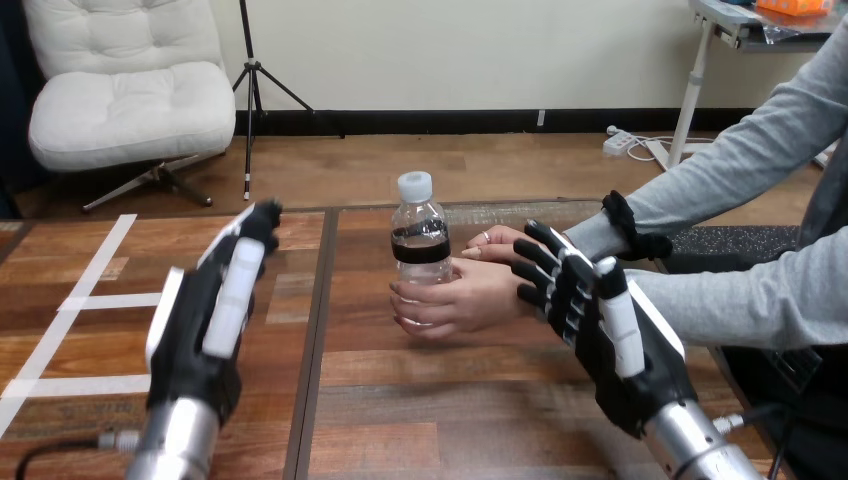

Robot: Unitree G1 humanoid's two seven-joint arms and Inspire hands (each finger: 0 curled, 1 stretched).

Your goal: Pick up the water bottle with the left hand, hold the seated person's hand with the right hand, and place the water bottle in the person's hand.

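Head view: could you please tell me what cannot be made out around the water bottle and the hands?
- Water bottle: its base is hidden by the person's front hand, so whether it stands on the table is unclear.
- Person's rear hand: partly hidden behind the front hand.
- Right hand: whether it touches the person's front hand cannot be told.

From where I stand, there's one water bottle (420, 240) on one tabletop (400, 420), with a single white cap (414, 186) and a single dark label band (420, 250). I count two robot hands, the left robot hand (210, 310) and the right robot hand (590, 320). Two hands belong to the person: the person's nearer hand (460, 300) and the person's farther hand (495, 243). Three strips of white tape (110, 300) lie on the wood.
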